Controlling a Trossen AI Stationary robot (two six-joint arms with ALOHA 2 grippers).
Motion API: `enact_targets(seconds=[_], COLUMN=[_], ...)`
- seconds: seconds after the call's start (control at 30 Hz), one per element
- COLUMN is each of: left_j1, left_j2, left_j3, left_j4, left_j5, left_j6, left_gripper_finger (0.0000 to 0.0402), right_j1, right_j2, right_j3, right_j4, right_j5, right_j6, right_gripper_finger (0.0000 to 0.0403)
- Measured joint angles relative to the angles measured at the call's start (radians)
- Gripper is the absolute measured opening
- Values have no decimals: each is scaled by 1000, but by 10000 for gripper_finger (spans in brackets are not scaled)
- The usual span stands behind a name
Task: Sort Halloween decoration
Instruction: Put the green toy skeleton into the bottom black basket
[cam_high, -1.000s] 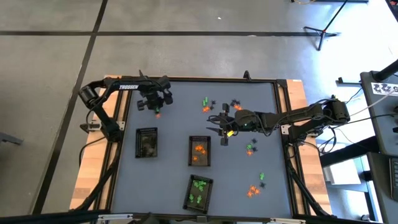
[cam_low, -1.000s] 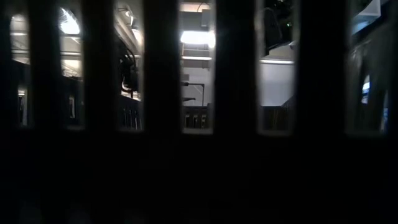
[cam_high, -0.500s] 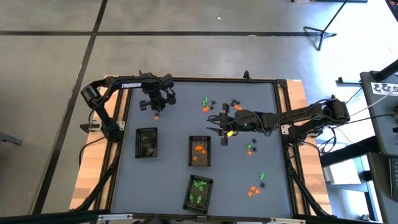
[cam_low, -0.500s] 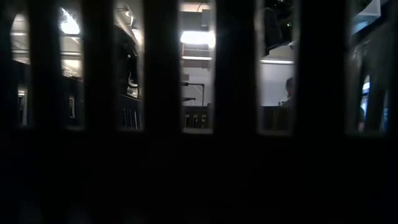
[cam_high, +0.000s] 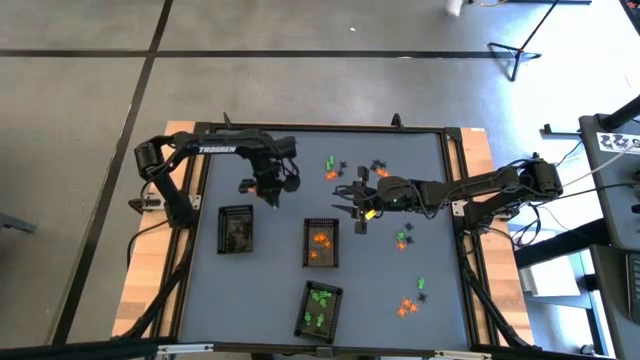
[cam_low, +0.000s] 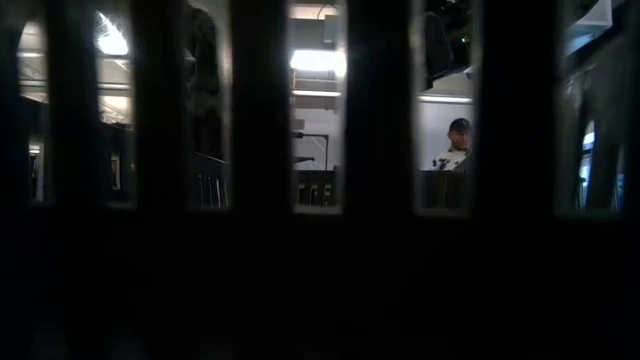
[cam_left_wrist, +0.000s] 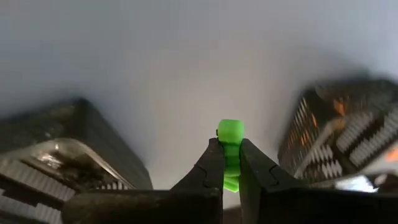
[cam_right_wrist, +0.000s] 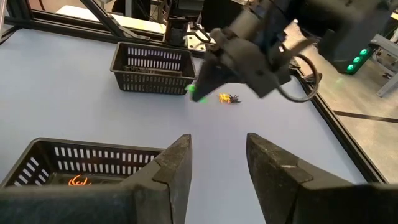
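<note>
My left gripper (cam_high: 270, 187) hangs over the table's far left part, between the black-filled tray (cam_high: 236, 229) and the tray with orange pieces (cam_high: 321, 243), shut on a small bright green trinket (cam_left_wrist: 230, 142). The right wrist view shows that trinket (cam_right_wrist: 193, 91) at the fingertips too. An orange trinket (cam_right_wrist: 229, 98) lies on the table just beyond it. Loose orange, green and black trinkets lie at the far middle (cam_high: 333, 168), at the right (cam_high: 403, 237) and at the near right (cam_high: 410, 304). My right gripper (cam_right_wrist: 217, 163) waits open over the table's middle, holding nothing. My left gripper pinches the green trinket's lower part (cam_left_wrist: 231, 167) between its two fingertips. The trinket's rounded end (cam_left_wrist: 230, 130) sticks out beyond the tips. The fingers slant down toward the table, and the trinket is held clear of it.
A third tray with green pieces (cam_high: 320, 308) stands near the front edge. A raised black frame (cam_high: 452, 180) runs round the table. In the low view dark bars (cam_low: 260, 180) block nearly everything; a person (cam_low: 457, 150) shows in the room behind.
My left gripper has gone toward the table's right edge and a little toward the near edge, rising and rolling its wrist, from above the orange trinket at the far left. My right arm has kept still. A person has come into the low view's background.
</note>
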Motion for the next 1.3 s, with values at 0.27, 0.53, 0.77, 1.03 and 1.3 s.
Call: enact_targets(seconds=[0.27,0.53,0.77,1.03,1.3], left_j1=[-204,-437,-629,-750,-827], left_j2=[-4,-4,-5,35,105], left_j3=[111,242,252,225,223], left_j4=[-8,1,167,420,556], left_j5=[-86,-313,-500,-545,-428], left_j6=[-6,-105,-143,-157,-154], left_gripper_finger=[1,1,1,1,7], right_j1=[0,0,0,0,0], right_j2=[0,0,0,0,0], right_j3=[0,0,0,0,0], right_j4=[0,0,0,-2,-18], right_j5=[0,0,0,0,-1], right_j6=[0,0,0,0,0], right_gripper_finger=[149,149,149,149,149])
